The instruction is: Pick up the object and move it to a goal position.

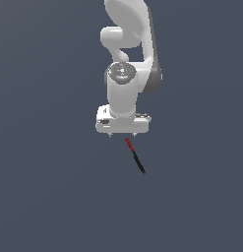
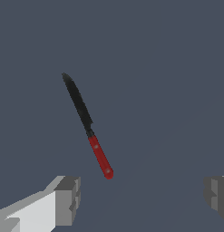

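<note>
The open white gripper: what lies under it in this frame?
Between the fingers of the white gripper, only bare grey floor shows. The red-handled black-bladed knife lies just beyond them, untouched. Nothing hides beneath it.

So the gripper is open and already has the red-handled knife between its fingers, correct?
Not quite. The gripper is open, but the red-handled knife is not between its fingers; the wrist view shows it lying clear of them on the grey surface, untouched.
</note>
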